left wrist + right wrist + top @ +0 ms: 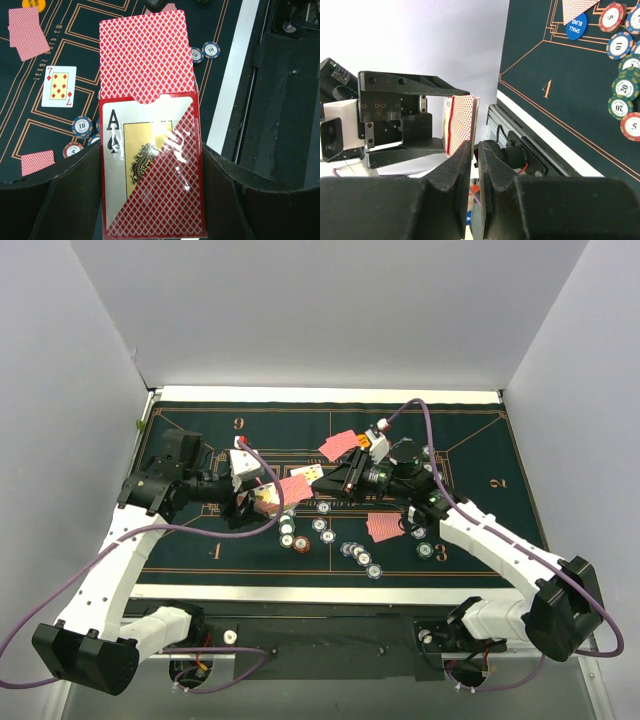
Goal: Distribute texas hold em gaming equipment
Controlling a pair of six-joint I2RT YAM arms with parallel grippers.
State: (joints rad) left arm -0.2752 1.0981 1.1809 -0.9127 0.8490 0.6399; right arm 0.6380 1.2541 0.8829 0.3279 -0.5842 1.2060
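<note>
My left gripper (262,502) (152,150) is shut on a red card box (150,175) with an ace of spades on its face. A red-backed playing card (142,55) (296,488) sticks halfway out of the box's open end. My right gripper (326,480) (476,145) faces the left one above the mat. Its jaws stand almost together, just short of the free edge of that card (462,122). Poker chips (300,535) (624,75) lie in loose groups on the felt. More red-backed cards (385,527) (25,26) lie face down, and a seven of diamonds (59,86) lies face up.
The dark green felt mat (200,435) with gold lines covers the table. A blue small-blind disc (576,26) and an orange disc (33,4) lie on it. More chips (360,555) sit near the white front edge (330,592). Grey walls stand on three sides.
</note>
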